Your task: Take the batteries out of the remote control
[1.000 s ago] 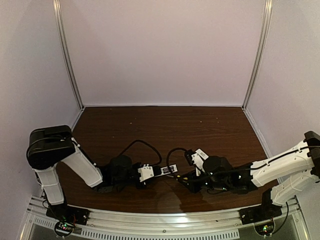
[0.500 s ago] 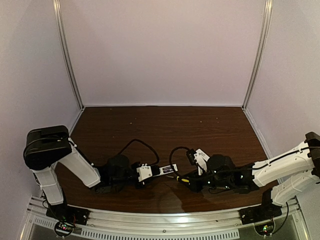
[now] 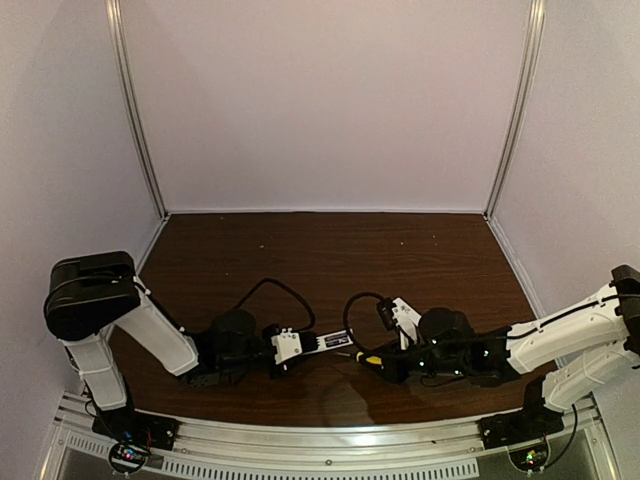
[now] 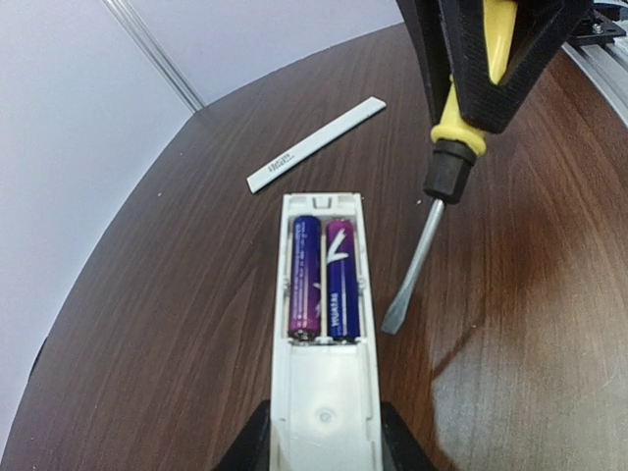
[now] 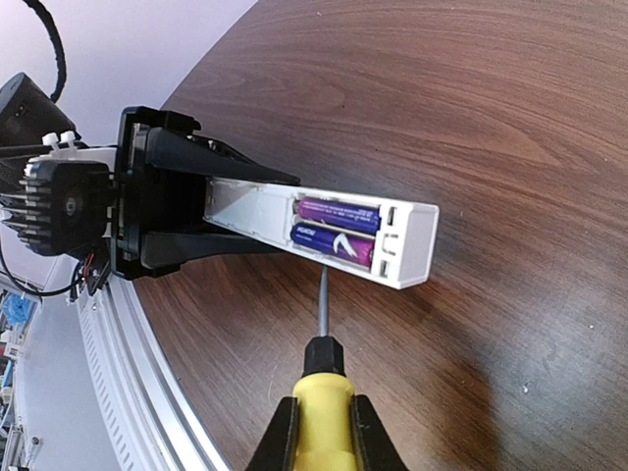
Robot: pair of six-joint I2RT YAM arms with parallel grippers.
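Left pincer (image 4: 324, 453) clamps the boxy white plastic remote control (image 4: 324, 412), glossy purple-blue cylindrical batteries (image 4: 321, 280) seated in its open bay. Right pincer (image 5: 322, 432) grips the yellow-handled screwdriver (image 4: 422, 255) beside it, over the dark wood-grain surface (image 4: 177, 324); pale walls (image 3: 320, 100) behind.

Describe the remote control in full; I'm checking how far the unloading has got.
The remote control is a slim white plastic bar, back cover off, open compartment facing up. Both purple-blue batteries sit side by side inside it. The left claw grips its closed end. The blade of the screwdriver lies alongside its edge; contact is unclear.
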